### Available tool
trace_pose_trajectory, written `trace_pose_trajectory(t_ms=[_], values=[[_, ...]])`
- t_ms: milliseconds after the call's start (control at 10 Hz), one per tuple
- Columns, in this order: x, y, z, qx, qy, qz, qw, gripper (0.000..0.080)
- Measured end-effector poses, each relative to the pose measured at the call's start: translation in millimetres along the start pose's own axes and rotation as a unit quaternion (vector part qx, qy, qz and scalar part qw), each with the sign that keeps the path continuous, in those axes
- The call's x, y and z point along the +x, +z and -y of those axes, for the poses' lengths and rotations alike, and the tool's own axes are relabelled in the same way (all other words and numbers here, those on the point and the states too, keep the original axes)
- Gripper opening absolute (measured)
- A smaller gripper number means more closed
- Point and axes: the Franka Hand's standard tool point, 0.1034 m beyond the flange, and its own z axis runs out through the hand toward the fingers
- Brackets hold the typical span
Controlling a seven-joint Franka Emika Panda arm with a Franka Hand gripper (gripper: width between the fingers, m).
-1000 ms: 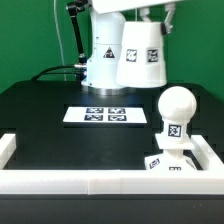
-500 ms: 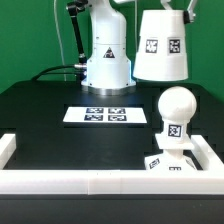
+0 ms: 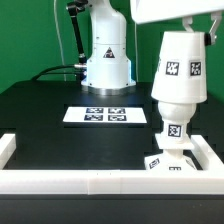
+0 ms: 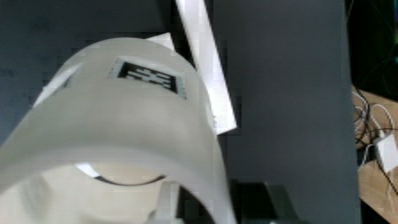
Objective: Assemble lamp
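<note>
1. The shade [image 3: 180,68] hung upright in the air on the exterior view's right, its narrow end up and its wide mouth down.
2. Its lower rim sat over the top of the bulb [image 3: 173,126], hiding the ball's upper part; whether the two touched could not be told.
3. The bulb stood on the base [image 3: 165,161], which lay against the white wall [image 3: 100,181] near the table's front corner on the exterior view's right.
4. The arm reached down to the shade's top from the upper edge of the frame; the gripper's fingers were in view, closed on the shade's top.
5. In the wrist view the shade [image 4: 116,140] filled much of the frame's left half, a tag on its side.
6. The marker board [image 3: 105,115] lay flat on the black table [image 3: 40,115], well apart from the lamp parts.
</note>
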Motion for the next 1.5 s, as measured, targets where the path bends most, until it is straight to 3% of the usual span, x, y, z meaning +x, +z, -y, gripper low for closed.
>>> trace_pose_trajectory(t_ms=[600, 1000, 1200, 1300, 1400, 1500], values=[[6.0, 42.5, -11.1, -0.01, -0.042, -0.013, 0.999, 0.0044], [3.7, 48.5, -19.7, -0.013, -0.049, -0.014, 0.999, 0.0044], [0.9, 47.5, -27.0, -0.015, -0.047, -0.012, 0.999, 0.0401], [-1.0, 45.7, -30.4, -0.015, -0.044, -0.011, 0.999, 0.0401], [-3.8, 42.8, -32.3, -0.014, -0.042, -0.011, 0.999, 0.0583], [-8.1, 38.8, -33.8, -0.014, -0.03, -0.011, 0.999, 0.0666]])
